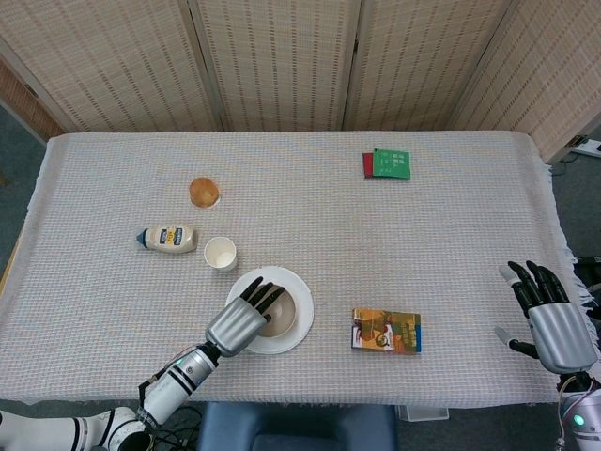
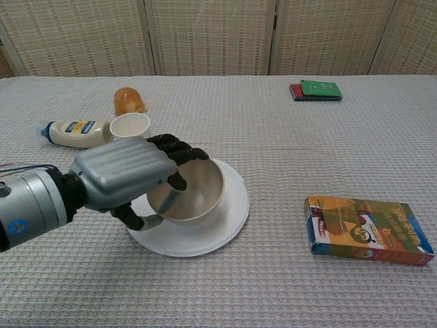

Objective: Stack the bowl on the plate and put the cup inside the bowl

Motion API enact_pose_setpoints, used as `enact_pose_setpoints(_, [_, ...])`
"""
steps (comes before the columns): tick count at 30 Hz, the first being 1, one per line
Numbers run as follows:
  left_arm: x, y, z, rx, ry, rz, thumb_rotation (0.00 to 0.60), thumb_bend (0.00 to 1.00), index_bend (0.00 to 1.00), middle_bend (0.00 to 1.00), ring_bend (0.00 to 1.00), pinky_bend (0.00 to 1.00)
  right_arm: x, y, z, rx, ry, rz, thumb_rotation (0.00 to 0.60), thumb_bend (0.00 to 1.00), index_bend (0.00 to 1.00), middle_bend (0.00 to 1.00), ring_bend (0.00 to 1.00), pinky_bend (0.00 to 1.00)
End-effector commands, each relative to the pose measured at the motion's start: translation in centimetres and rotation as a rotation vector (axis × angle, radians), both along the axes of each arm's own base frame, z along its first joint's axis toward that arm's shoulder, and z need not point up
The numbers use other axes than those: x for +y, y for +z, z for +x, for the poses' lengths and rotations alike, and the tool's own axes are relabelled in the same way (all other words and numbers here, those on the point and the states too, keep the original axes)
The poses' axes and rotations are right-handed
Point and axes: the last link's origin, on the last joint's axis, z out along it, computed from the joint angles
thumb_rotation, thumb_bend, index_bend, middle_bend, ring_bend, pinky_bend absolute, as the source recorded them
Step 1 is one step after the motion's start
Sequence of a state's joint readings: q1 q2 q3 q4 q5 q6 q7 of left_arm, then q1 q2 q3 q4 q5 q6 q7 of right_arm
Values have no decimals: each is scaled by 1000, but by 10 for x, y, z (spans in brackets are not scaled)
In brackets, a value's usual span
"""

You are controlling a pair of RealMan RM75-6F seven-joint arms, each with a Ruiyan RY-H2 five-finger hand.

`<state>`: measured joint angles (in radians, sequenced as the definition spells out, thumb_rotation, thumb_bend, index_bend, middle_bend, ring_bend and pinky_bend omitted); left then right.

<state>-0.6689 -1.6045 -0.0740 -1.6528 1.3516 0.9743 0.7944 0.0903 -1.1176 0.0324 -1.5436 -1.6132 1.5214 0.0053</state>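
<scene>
A: What is on the table (image 1: pixel 451 254)?

B: It has a gray cloth, and straw screens stand behind it. A white plate (image 2: pixel 220 229) sits near the front edge. The bowl (image 2: pixel 194 193) is on the plate now.

A: Who has the bowl?

B: The left hand (image 2: pixel 123 176). Its fingers (image 2: pixel 179 151) go over the near rim, so it grips the bowl. The bowl looks a bit tipped, so I think it is just landing.

A: And the right hand (image 1: pixel 554 324)?

B: It is far off by the table edge. Its fingers are spread and it holds nothing.

A: So which step is this?

B: The first one, bowl on plate. It looks almost done.

A: What comes next?

B: I think the left hand lets go. Then it goes for the cup (image 1: pixel 220 253), which stands just behind the plate, next to the bottle (image 1: pixel 169 239). It has to lift the cup and drop it in the bowl.
</scene>
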Motion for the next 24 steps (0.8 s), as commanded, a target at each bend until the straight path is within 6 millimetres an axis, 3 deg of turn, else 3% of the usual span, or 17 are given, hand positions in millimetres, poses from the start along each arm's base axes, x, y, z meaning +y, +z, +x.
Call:
enact_pose_setpoints(1, [0,1,1,-8,-4,1,600,395,683,71,0,57,0,-1,0,3,-1,2,600,163,91,78,3,77])
enact_pose_setpoints(9, [-4,3,4,-33,-18,-24,600,387,601,71,0,56,1,1,0,-3,0,-5,600,163,91,78,3,77])
enact_pose_setpoints(24, [-4,6,5,-60,-34,-5,600,381,547,70,0,57,2,0,0,-1,3,-2,600,163,91,78,3,77])
